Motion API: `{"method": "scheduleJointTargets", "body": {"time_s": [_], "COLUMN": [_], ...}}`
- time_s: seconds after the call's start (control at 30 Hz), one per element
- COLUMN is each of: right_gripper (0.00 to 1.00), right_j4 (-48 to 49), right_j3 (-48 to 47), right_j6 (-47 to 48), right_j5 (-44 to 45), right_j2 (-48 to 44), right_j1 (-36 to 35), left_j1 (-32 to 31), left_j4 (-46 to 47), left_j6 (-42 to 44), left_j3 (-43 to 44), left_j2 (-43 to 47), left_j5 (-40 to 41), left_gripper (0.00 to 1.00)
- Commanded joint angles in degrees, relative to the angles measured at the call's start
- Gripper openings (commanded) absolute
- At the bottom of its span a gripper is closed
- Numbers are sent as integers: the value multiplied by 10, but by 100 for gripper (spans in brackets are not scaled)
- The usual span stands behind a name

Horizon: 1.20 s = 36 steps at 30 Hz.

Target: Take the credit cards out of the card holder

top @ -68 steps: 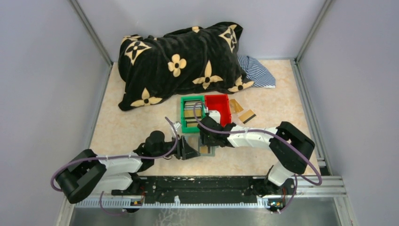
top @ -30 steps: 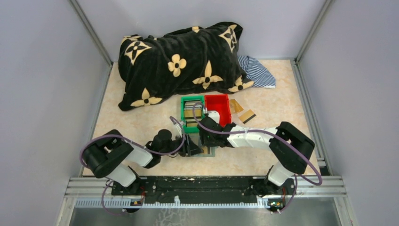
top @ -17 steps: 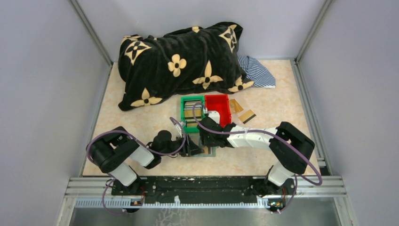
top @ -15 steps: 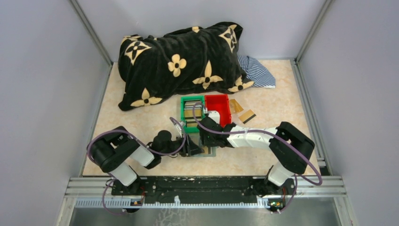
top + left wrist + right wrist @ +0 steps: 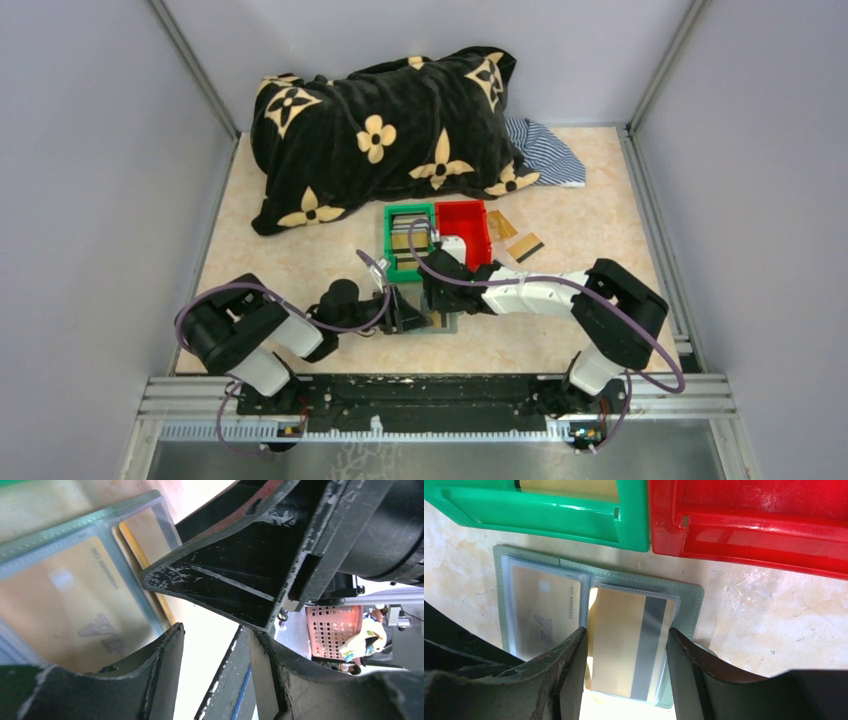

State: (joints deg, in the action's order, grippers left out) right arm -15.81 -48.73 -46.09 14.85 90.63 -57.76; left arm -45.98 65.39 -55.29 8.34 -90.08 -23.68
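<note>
The card holder [image 5: 692, 607] lies open and flat on the table [image 5: 749, 620], just in front of the green bin [image 5: 549, 515] and the red bin [image 5: 749, 535], and both see-through pockets are full. Your right claw [image 5: 626, 630] is spread wide, one finger on the fold and one by the outer edge, with the striped credit card [image 5: 624, 645] between them; it looks like it pins the holder down, not the card. Your left claw [image 5: 215, 632] is spread too, with nothing in it, low beside the pocket with the logo credit card [image 5: 65, 600]. I think the step now is to slide one card out. Keep the right claw pressing so the soft holder cannot skid or fold shut. Bring the left claw in low, catch only the card's edge, and pull straight along the pocket. If you grab the plastic too, the whole holder may lift. Compared with two seconds ago, the left arm [image 5: 290, 335] has folded up, its elbow is in from the far left, and its claw sits closer to the holder. The right arm [image 5: 530, 293], the holder, the bins and the loose cards [image 5: 525, 247] beside the red bin have not moved.
</note>
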Motion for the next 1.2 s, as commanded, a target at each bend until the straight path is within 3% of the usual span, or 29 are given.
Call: {"method": "scheduleJointTargets", "body": {"time_s": [0.0, 0.27, 0.73, 1.17], "right_gripper": [0, 0, 0, 0], "right_j4": [26, 22, 21, 20], "right_j3": [-19, -23, -25, -24], "right_j6": [-1, 0, 2, 4], "right_j5": [-7, -5, -6, -6], "right_j2": [5, 7, 6, 6], "right_j1": [-9, -9, -9, -9], "left_j1": [0, 2, 12, 17], "left_j4": [19, 58, 27, 131], "left_j6": [1, -14, -3, -36], "left_j3": [2, -1, -19, -33], "left_j2": [13, -26, 24, -60], "left_j5": [-10, -13, 36, 35], "left_gripper": [56, 57, 56, 56]}}
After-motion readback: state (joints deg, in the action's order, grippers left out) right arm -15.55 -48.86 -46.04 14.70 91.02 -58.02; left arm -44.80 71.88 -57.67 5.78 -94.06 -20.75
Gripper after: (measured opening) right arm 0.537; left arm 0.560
